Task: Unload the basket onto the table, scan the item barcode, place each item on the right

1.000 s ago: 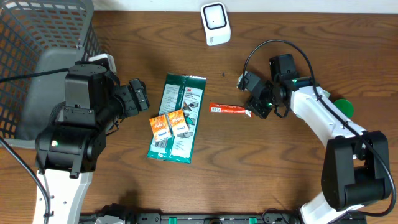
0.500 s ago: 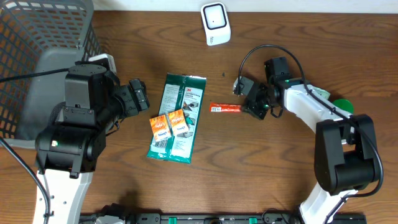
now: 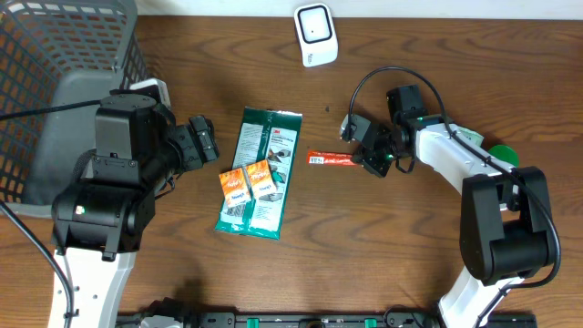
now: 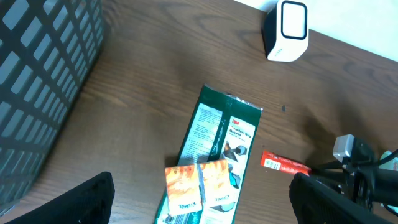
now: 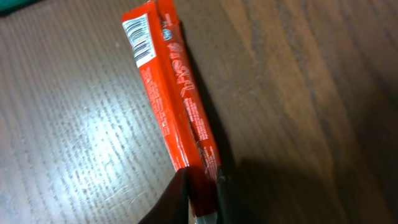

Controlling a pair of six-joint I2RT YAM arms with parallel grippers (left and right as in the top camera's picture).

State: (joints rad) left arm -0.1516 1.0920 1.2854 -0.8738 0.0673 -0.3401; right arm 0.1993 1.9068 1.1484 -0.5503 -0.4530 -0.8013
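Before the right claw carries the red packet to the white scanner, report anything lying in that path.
Nothing visible does. The right claw grips the end of the red packet; bare table runs from it up to the white scanner. The green package lies off to the side, clear of that line.

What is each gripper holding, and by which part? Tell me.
The right gripper pinches the red packet by its end opposite the barcode. The left gripper is open, holding nothing.

Green package [image 4: 214,134] reads "3M"; red packet [image 5: 177,93] bears barcode [image 5: 138,38].
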